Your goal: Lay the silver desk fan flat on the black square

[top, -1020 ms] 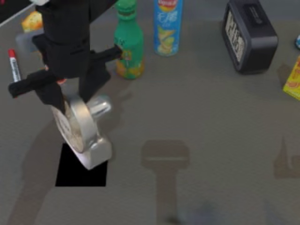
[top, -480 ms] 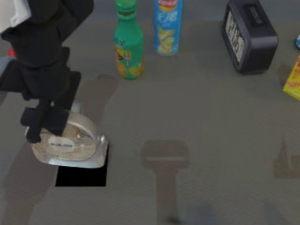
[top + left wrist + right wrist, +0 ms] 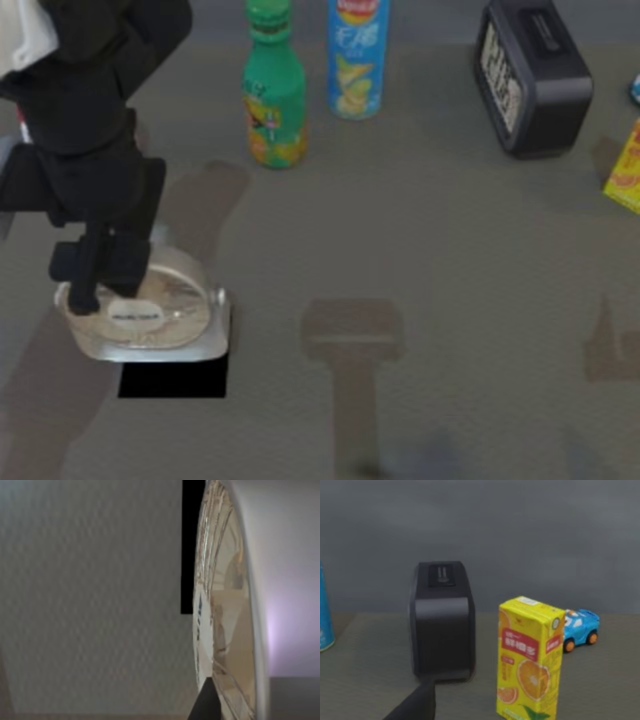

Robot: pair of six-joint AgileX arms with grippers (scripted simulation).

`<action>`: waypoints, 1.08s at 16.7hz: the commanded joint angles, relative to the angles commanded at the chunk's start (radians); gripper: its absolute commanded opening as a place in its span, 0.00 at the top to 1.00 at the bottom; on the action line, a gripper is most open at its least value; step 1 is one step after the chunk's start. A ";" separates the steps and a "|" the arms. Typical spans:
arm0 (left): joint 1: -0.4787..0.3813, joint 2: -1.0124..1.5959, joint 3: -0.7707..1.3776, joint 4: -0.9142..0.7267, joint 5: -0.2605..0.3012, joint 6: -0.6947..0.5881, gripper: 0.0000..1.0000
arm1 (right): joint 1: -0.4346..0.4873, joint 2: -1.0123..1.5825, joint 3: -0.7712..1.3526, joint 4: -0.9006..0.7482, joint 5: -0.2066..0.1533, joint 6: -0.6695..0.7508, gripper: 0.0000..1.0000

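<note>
One arm working: left tool [image 3: 100, 268] reaches down from the bench's far left, clamped on the rim of the silver desk fan [image 3: 150, 315]. Fan is held on edge, grille facing the near side, just under the tool, covering the far part of the black square [image 3: 172, 380]; near strip shows. Right tool out of the top view.

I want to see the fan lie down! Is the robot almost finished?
Nearly. The silver desk fan is still held on edge, grille facing the near side, covering most of the black square; a strip shows below it. The left gripper sits over its ring. Left: holding the fan and bringing it nearer over the square. The right arm is out of the top view.
</note>
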 joint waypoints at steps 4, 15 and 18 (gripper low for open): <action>0.007 0.002 -0.064 0.075 -0.002 0.003 1.00 | 0.000 0.000 0.000 0.000 0.000 0.000 0.00; 0.011 0.011 -0.124 0.139 0.001 0.003 0.62 | 0.000 0.000 0.000 0.000 0.000 0.000 0.00; 0.011 0.011 -0.124 0.139 0.001 0.003 0.40 | 0.000 0.000 0.000 0.000 0.000 0.000 0.00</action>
